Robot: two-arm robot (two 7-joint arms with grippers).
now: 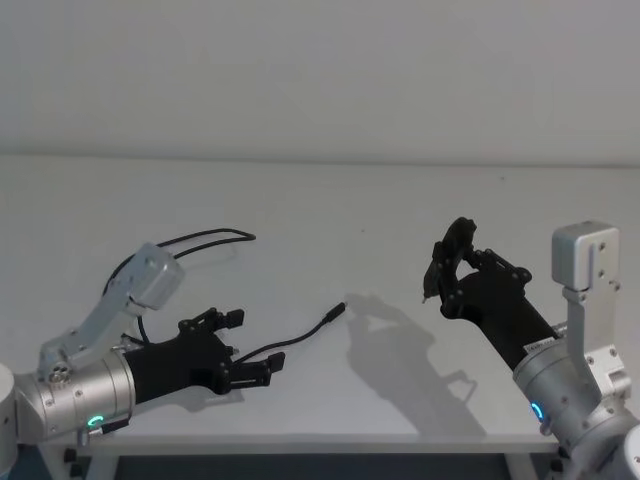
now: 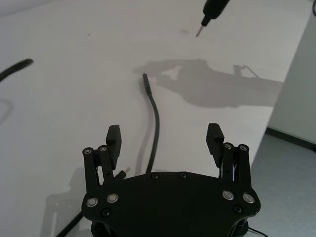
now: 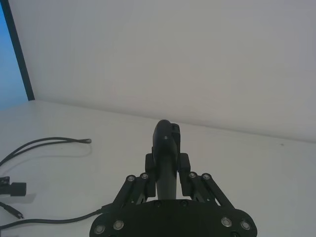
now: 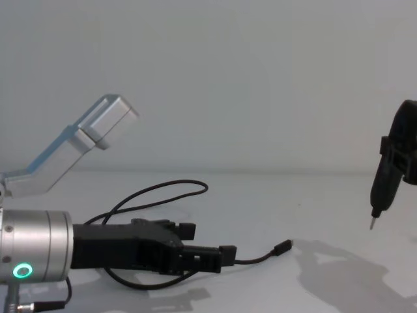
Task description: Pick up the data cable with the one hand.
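Taking the far edge of the white table as twelve o'clock, the left gripper sits low over the tabletop down at about seven, its green-ringed silver wrist trailing back toward the near left corner. Its two black fingers are spread wide and have hold of nothing. The data cable lies flat on the table and passes straight through the gap between them, as the left wrist view makes plain. Neither finger touches it. From the gripper the cable curves off toward two o'clock and ends in a slim plug near the middle of the table, well clear of the fingertips. From the chest view that plug rests just beyond the left gripper, with the cable dipping slightly between them. The rest of the cable runs back under the arm and loops out toward eleven o'clock behind the wrist. Over at four o'clock the right gripper hangs above the table, fingers closed tight around a black pen-like tool whose metal tip points down and hangs clear of the surface.
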